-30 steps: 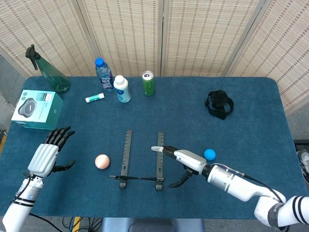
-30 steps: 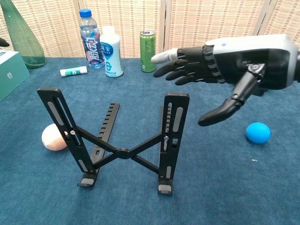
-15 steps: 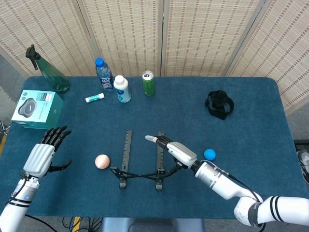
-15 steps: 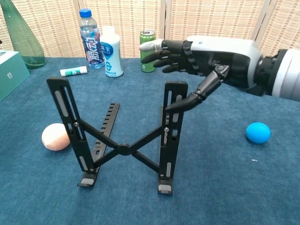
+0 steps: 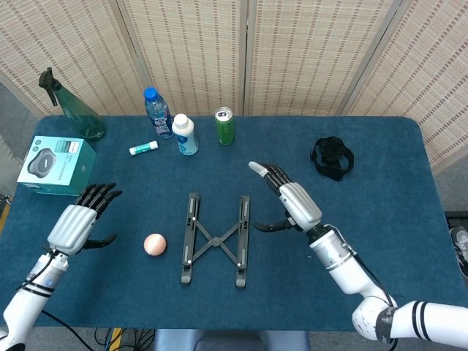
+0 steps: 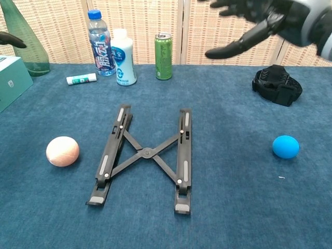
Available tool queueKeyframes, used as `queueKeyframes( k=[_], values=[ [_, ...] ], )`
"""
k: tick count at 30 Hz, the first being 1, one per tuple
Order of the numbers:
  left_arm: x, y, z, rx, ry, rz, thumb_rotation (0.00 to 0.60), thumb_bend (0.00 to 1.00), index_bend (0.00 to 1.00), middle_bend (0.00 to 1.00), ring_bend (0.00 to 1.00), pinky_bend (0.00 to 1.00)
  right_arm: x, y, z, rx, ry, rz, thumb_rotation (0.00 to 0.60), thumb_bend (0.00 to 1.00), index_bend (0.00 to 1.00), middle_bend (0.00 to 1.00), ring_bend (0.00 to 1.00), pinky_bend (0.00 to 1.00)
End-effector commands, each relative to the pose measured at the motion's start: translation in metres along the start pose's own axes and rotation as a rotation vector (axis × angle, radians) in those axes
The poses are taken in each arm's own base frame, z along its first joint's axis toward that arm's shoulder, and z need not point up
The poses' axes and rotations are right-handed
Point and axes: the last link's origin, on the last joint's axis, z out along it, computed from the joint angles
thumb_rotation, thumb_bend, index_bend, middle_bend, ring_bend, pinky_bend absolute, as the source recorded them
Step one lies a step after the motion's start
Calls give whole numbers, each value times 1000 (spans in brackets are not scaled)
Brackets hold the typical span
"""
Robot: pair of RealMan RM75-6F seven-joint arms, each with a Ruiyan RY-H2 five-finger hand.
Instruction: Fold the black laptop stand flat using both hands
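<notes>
The black laptop stand [image 5: 215, 240] [image 6: 146, 154] lies flat on the blue table, its two rails joined by a crossed brace. My right hand [image 5: 289, 201] [image 6: 259, 15] hovers above and to the right of the stand, fingers spread, holding nothing. My left hand [image 5: 79, 219] is raised at the table's left side, well apart from the stand, fingers extended and empty; in the chest view only a fingertip [image 6: 10, 39] shows at the left edge.
A pink ball [image 5: 154, 244] lies just left of the stand, and a blue ball [image 6: 286, 146] to its right. At the back stand a water bottle [image 5: 157, 112], a white bottle [image 5: 185, 134], a green can [image 5: 224, 126] and a green spray bottle [image 5: 73, 107]. A teal box [image 5: 57, 165] and a black strap [image 5: 333, 156] lie at the sides.
The stand has dropped from upright to flat on the table. My right hand has lifted off it and moved toward the back of the table. My left hand has barely moved.
</notes>
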Motion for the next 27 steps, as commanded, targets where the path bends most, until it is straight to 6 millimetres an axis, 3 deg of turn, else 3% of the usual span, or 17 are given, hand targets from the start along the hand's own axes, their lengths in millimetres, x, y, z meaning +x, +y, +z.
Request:
queueKeyframes(
  k=[1,7,16,27],
  values=[
    [-3,7,25,-63,-34,31,600,188,88,25,5,0,17,-13,-13,68,17,-130,600,45,0,93,0,0],
    [-15,23,67,-163,-96,94,600,188,88,25,5,0,17,-17,-30,103,-59,-307,600,0,0,88,0,0],
    [-44,46,117,-271,-158,210,600,167,43,25,4,0,-5,-10,-40,144,-159,-476,600,0,0,81,0,0],
    [-81,61,146,-329,-182,245,600,142,2,25,4,0,-30,6,-37,184,-188,-635,600,0,0,52,0,0]
  ],
)
